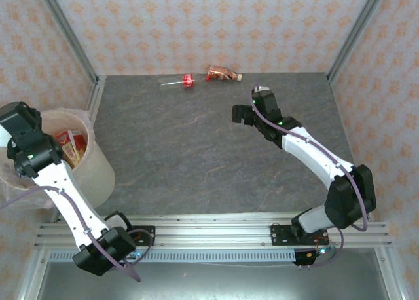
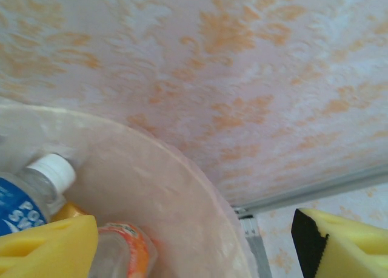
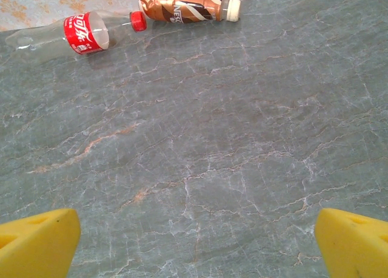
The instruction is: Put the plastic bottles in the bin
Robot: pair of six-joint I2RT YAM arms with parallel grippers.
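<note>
Two lie loose at the far table [image 1: 196,156] edge: red-labelled bottle [image 3: 85,34], brown bottle [image 3: 182,2]. Further bottles [image 2: 27,202] sit in the bin [image 2: 170,193], near left; left gripper [image 2: 194,244] wide, empty, over it, apparently for dropping; right gripper [image 3: 197,241] wide, empty, facing the pair.

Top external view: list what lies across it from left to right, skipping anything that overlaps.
bin → red-labelled clear bottle → brown bottle → right claw
</note>
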